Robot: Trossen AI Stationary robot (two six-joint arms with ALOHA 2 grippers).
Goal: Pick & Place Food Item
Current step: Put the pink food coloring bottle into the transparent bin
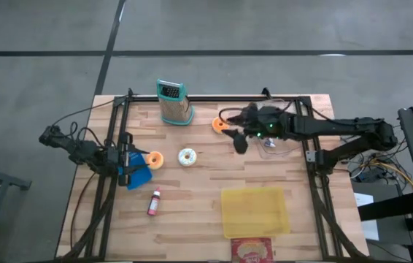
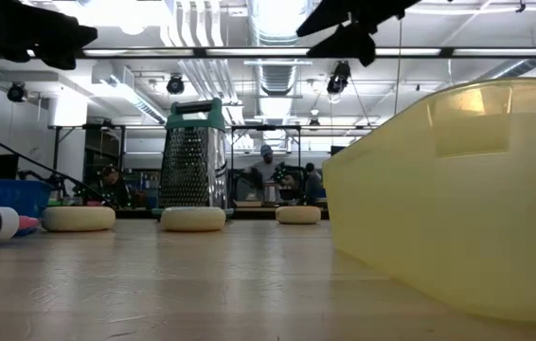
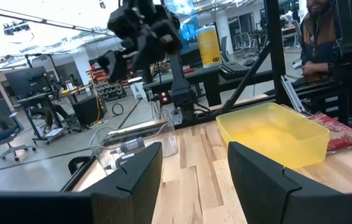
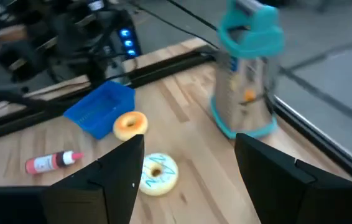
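Observation:
Three doughnuts lie flat on the wooden table: a white-iced one (image 1: 187, 156) (image 4: 159, 174) in the middle, an orange one (image 1: 155, 160) (image 4: 129, 124) to its left, and another orange one (image 1: 221, 124) at the far side. My right gripper (image 1: 240, 140) (image 4: 189, 148) is open and empty, raised above the table, right of the white doughnut and near the far orange one. My left gripper (image 1: 126, 157) (image 3: 194, 149) is open and empty at the table's left, beside a blue container (image 1: 138, 174).
A metal grater with a teal handle (image 1: 174, 102) stands at the far edge. A yellow bin (image 1: 255, 210) sits at the near right, with a red packet (image 1: 252, 250) in front of it. A small red bottle (image 1: 153, 201) lies at the near left. People are in the room beyond.

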